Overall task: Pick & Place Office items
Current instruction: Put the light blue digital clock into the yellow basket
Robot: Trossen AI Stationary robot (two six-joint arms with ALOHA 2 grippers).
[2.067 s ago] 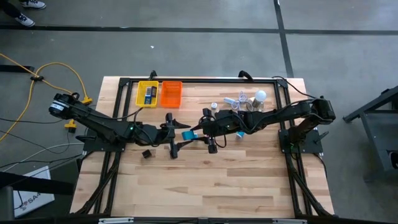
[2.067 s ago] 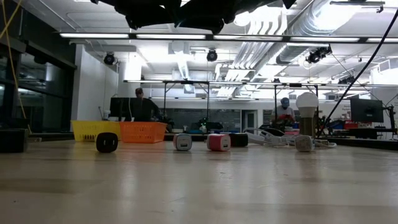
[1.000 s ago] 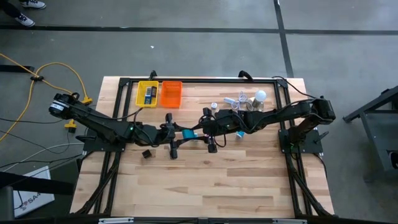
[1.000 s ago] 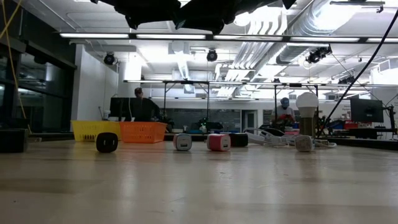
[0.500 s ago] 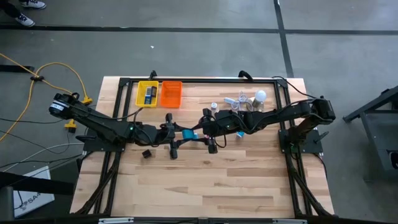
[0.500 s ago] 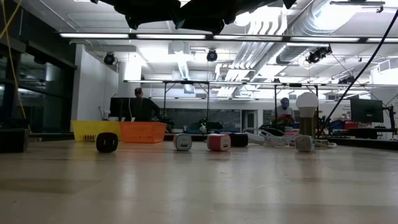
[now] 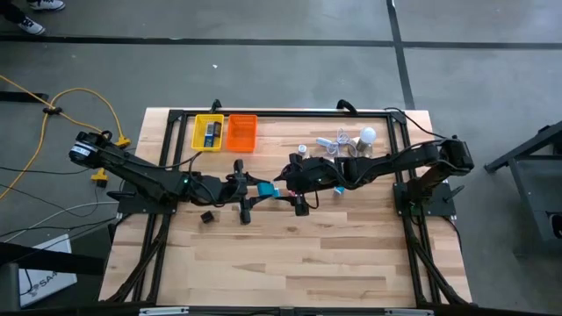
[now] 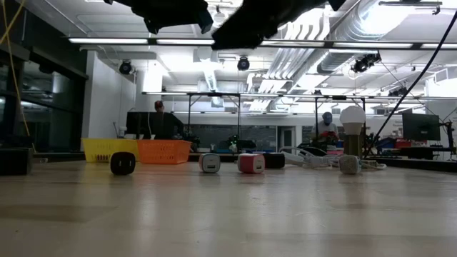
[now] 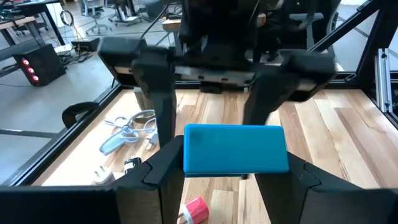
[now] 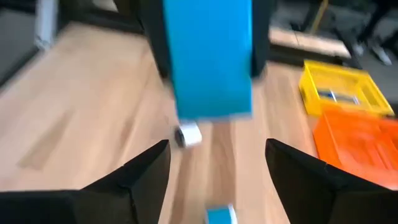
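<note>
L gripper clenched on flat bright-blue rectangular block, held above wooden table mid-centre | R gripper released, fingers spread, just beside block, not touching | yellow bin + orange bin at far edge | black cube near L arm

Two dark jointed arms, black cables along the links, each claw with two matte black angular fingers

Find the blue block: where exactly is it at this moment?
In the high view, the blue block is above the table's middle, gripped by the left gripper, with the open right gripper just beside it.
</note>
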